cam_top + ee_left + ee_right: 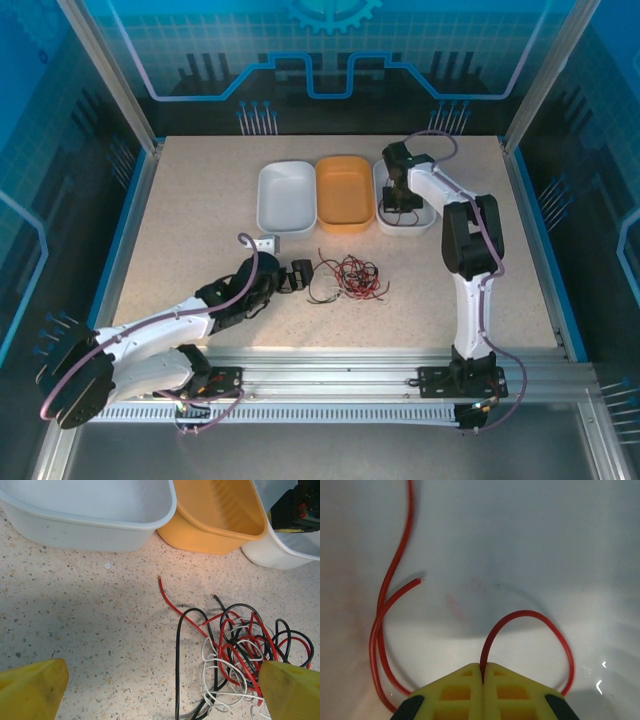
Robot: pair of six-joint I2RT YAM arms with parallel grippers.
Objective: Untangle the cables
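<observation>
The cables point(348, 275) lie as a tangle of red, black and whitish wires on the speckled table, just right of my left gripper point(300, 273). In the left wrist view the tangle point(245, 645) sits at the lower right, with one black loop point(178, 650) reaching between the wide-apart yellow fingers point(30, 690). My left gripper point(160, 692) is open and holds nothing. My right gripper point(400, 200) hangs inside the right white bin point(428, 222). In its wrist view the right gripper point(483, 667) is shut on a single red cable point(530, 614), which loops over the bin floor.
An empty white bin point(287, 196) and an orange bin point(345, 192) stand side by side at the back, left of the bin with the right gripper. A small white camera mount sits on the left arm. Blue walls frame the table.
</observation>
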